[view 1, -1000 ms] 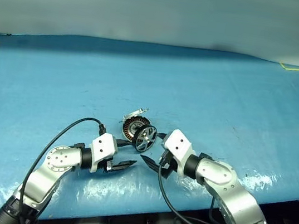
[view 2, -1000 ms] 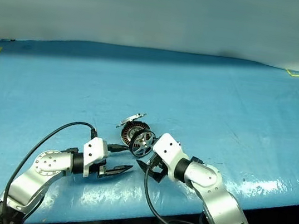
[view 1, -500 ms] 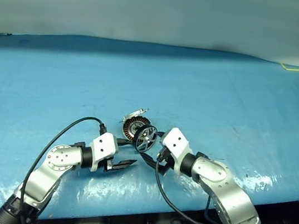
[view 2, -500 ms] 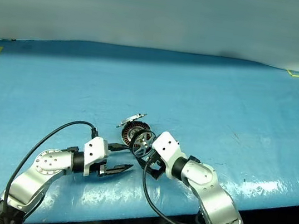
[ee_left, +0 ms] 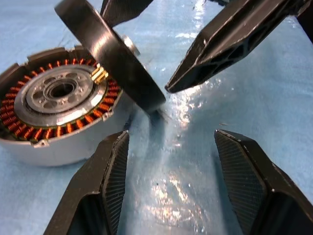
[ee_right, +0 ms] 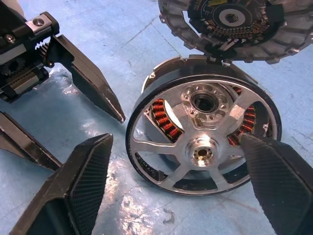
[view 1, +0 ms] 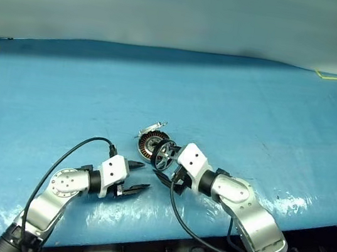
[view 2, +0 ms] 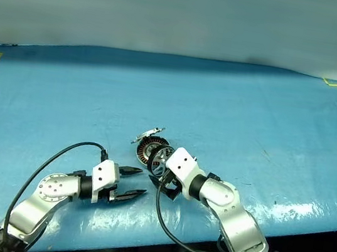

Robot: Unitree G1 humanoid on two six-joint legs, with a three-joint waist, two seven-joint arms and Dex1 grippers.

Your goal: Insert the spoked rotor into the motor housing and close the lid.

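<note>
The spoked rotor (ee_right: 203, 139) stands tilted on edge on the blue table (view 1: 254, 107), leaning against the near-right side of the motor housing (ee_left: 58, 115), whose lid (ee_right: 230, 27) is swung up open on the far side. The right gripper (ee_right: 176, 181) is nearer: its jaws stand apart and straddle the rotor across its rim, not visibly clamped on it. The left gripper (view 1: 134, 175), jaws also apart and empty, is drawing back to the near left, pointing at the rotor.
</note>
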